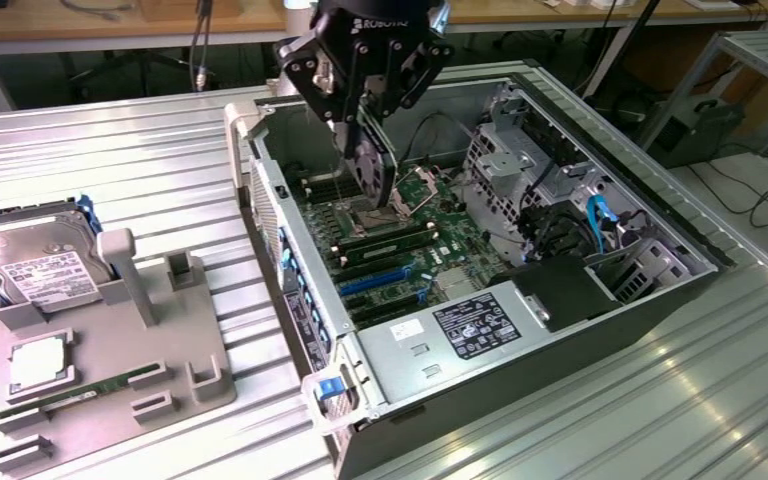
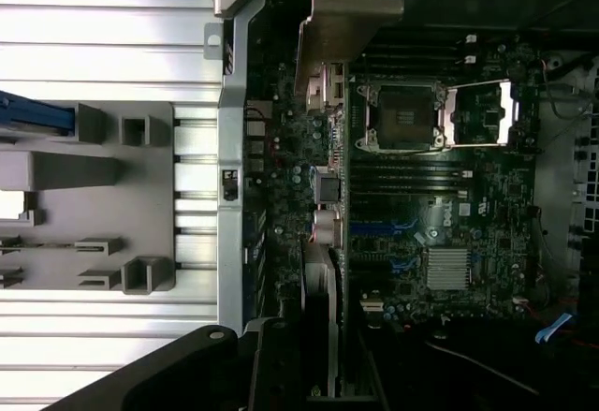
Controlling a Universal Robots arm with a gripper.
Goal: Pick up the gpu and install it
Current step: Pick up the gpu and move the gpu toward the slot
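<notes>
Exterior view: the gripper [image 1: 364, 112] hangs over the open case [image 1: 518, 390], jaws clenched on the gpu [image 1: 371, 165]. The gpu is a thin dark card held on edge, with its lower end still well above the motherboard [image 1: 451, 240] at the case's far side. Wrist view: the card runs edge-on, with a bent silvery bracket [image 2: 346, 18] at one end.
</notes>
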